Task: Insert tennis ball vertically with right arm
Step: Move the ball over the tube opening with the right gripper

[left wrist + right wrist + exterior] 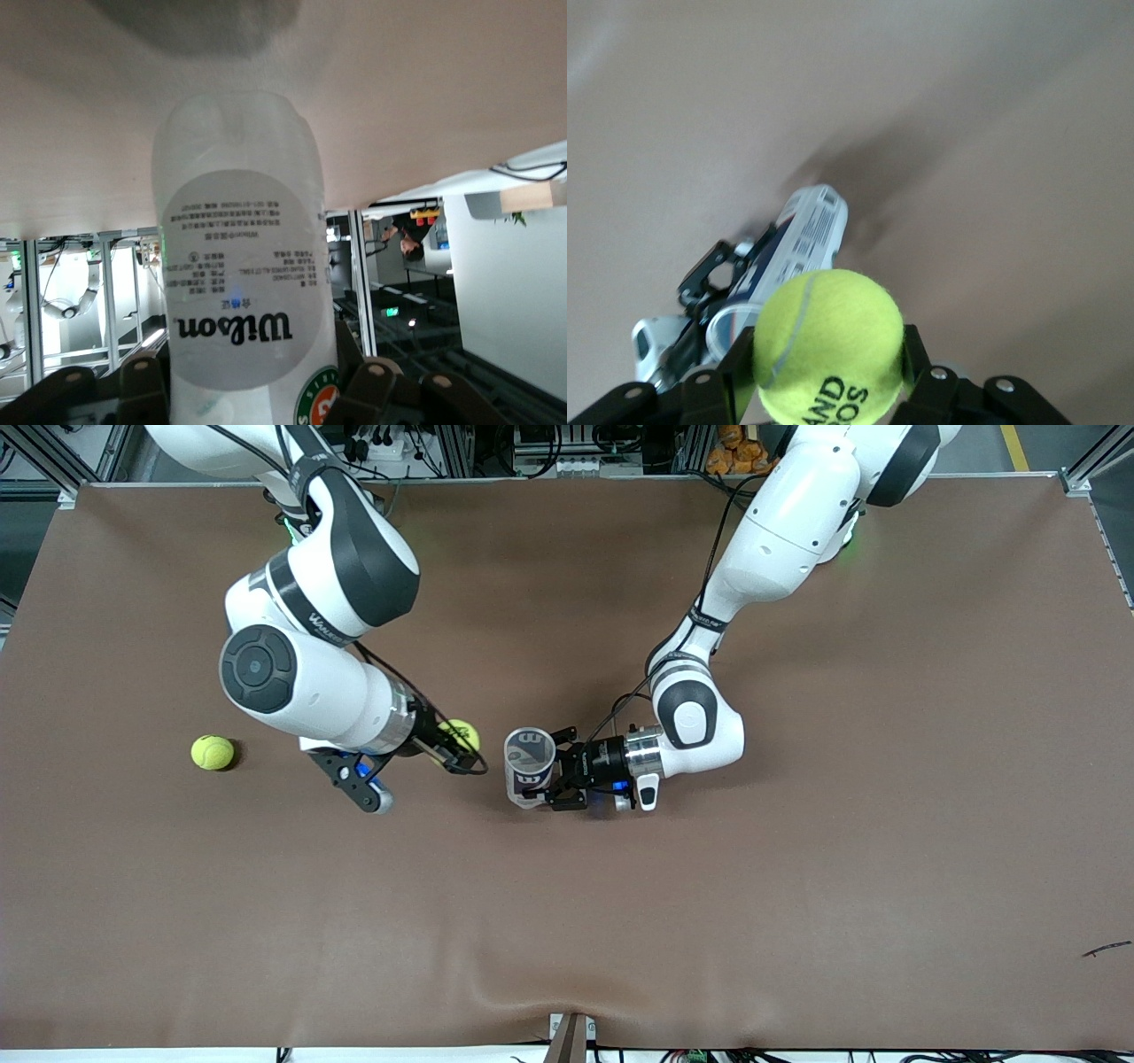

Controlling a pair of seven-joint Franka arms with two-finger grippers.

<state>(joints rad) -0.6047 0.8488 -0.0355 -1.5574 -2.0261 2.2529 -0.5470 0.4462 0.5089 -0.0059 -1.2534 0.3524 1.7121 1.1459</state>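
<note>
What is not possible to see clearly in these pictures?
- Inside of the can: front view, too small to tell if anything is in it.
- Left gripper fingertips: left wrist view, cut off by the picture edge.
- Print on the held ball: right wrist view, partly cut off by the picture edge.

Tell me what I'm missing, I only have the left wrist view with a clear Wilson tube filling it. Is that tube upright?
Observer: Yes, the front view shows the tennis ball tube standing upright, open end up, with the left gripper closed around its side.
Operator: Where is the ball?
Observer: The right gripper holds a tennis ball beside the tube, toward the right arm's end.
Operator: Any other balls?
Observer: A second tennis ball lies on the table, nearer the right arm's end.
</note>
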